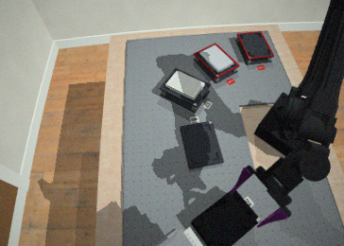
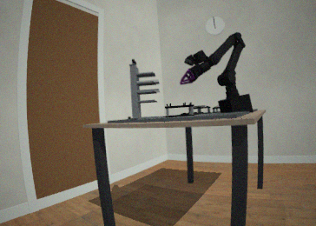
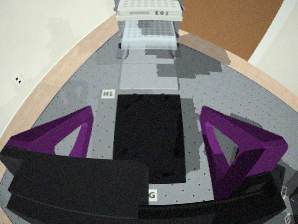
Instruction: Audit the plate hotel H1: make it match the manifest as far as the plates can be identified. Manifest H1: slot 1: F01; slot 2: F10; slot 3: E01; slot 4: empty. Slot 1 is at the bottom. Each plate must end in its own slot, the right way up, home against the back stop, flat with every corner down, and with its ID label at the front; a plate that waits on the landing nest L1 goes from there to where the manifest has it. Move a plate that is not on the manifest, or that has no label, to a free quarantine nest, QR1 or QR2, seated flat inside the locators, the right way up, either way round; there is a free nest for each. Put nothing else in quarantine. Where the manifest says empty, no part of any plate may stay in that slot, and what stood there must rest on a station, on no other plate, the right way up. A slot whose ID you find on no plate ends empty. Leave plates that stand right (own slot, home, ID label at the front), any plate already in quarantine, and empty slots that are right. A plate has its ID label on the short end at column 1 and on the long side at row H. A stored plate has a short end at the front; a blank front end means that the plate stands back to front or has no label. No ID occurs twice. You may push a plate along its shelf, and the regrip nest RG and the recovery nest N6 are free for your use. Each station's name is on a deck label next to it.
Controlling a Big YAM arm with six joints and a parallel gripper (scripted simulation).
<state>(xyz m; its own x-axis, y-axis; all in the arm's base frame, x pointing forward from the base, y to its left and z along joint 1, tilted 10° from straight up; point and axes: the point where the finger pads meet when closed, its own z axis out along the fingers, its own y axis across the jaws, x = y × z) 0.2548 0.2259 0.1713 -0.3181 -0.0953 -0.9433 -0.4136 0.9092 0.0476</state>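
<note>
My gripper (image 1: 261,196) is open and empty, its purple fingers spread wide, high above the deck. It also shows in the side view (image 2: 187,77). In the wrist view my gripper (image 3: 146,112) hangs over an empty black nest (image 3: 149,132) that lies in front of the plate hotel H1 (image 3: 149,10). Two white well plates (image 3: 149,32) lie on hotel shelves, one above the other; a bare grey shelf sits below them. I can read the label H1. From the side the hotel (image 2: 141,90) stands apart from the fingers.
A red-framed nest (image 1: 215,60) holds a pale plate; the red-framed nest (image 1: 255,45) beside it is empty. A dark nest (image 1: 184,86) holds a light plate. A black nest (image 1: 201,144) lies empty mid-deck. The arm's base (image 1: 293,124) stands at the right.
</note>
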